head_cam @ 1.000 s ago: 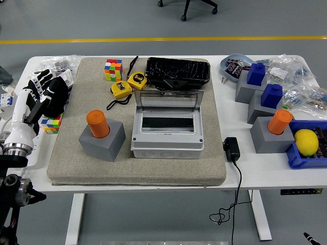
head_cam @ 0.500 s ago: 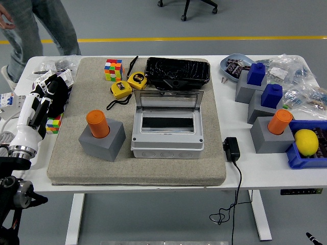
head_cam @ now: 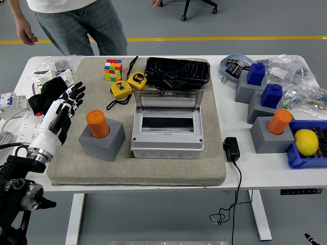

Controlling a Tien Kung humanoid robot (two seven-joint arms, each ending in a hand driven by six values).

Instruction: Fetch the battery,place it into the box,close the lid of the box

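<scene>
Fingers of my left hand are spread and relaxed, holding nothing, as the hand hovers over the left edge of the grey mat, just left of the orange battery. That battery stands upright in its grey block holder on the mat, near my fingertips but apart from them. To the right of the holder sits the grey box, its clear lid raised and leaning back so the dark opening faces up. Behind the box lies a black tray, and to its left two yellow tape measures rest on the mat beside a coloured puzzle cube. My right hand is out of view. On the bare white table to the right, a black power adapter lies just off the mat's corner with its cord hanging over the near edge. Further right stand two grey blocks topped with blue pieces, and in front of them a third grey block carrying a second orange cylinder. A blue bin at the right edge holds a yellow lemon. A person in jeans stands at the far left side of the table, one hand hanging loose and touching nothing.
</scene>
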